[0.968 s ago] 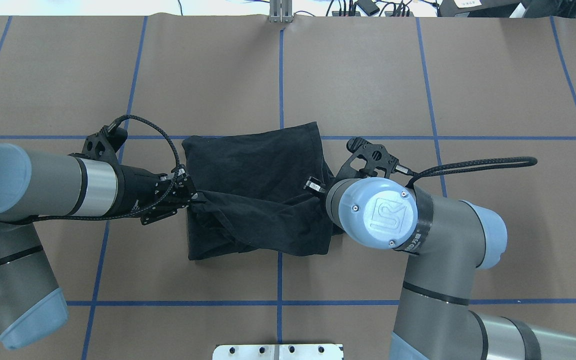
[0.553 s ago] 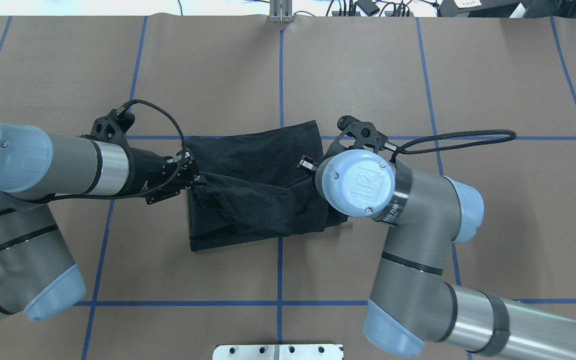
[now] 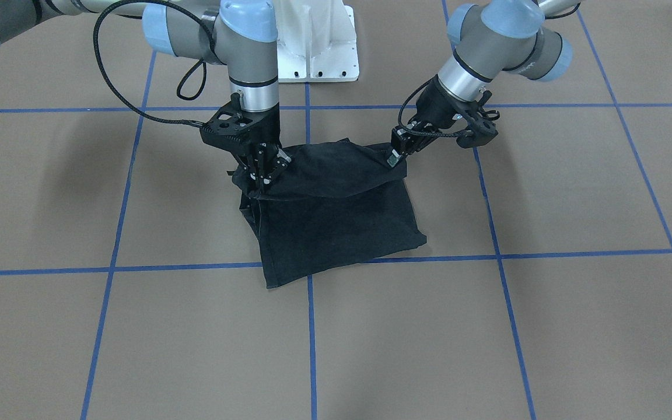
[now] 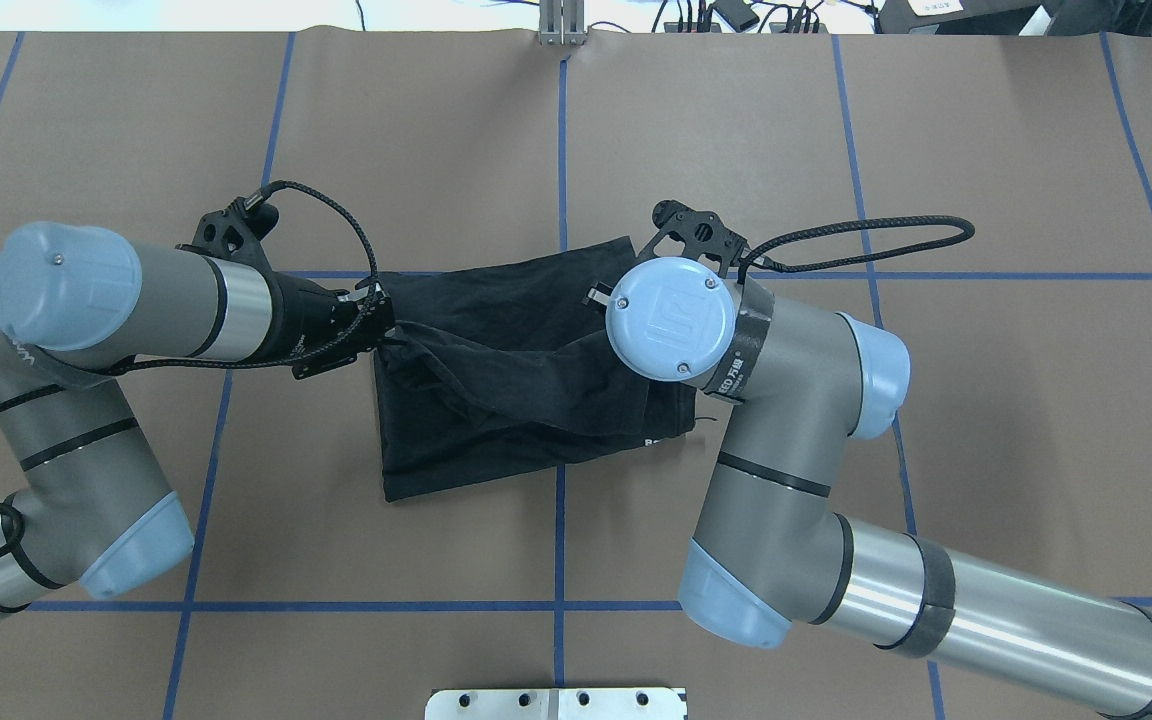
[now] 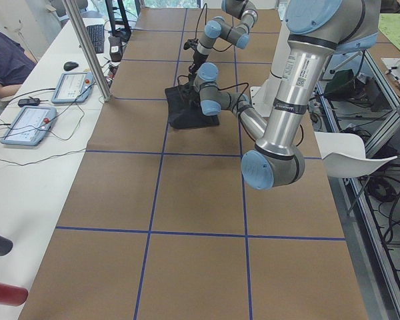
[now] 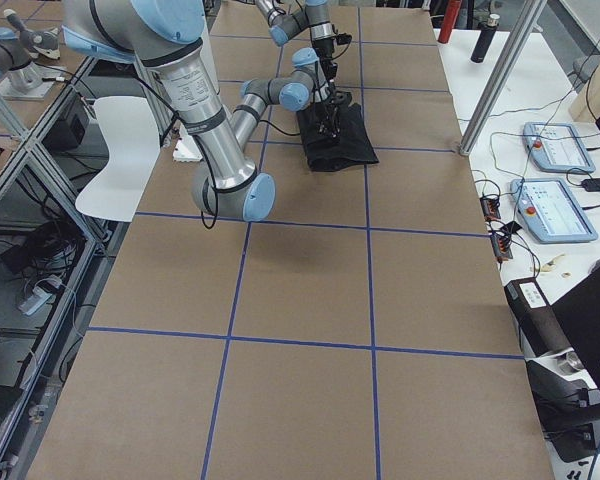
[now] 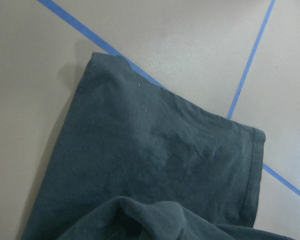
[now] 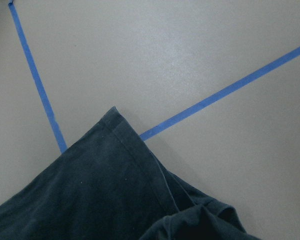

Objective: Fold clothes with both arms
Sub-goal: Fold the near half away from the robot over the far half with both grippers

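T-shirt: the crumpled short-sleeved cotton T-shirt (image 4: 536, 350) shows plain black.
Tabletop: the matte flat tabletop (image 4: 936, 150) under the T-shirt is brown, gridded by blue tape lines (image 4: 562, 150).
Arms: the jointed tube left arm (image 4: 136, 300) and right arm (image 4: 786, 380) beside the T-shirt are grey-silver, light-blue capped.
Grippers: the two-finger left gripper (image 3: 395, 154) and right gripper (image 3: 263, 175) are black.
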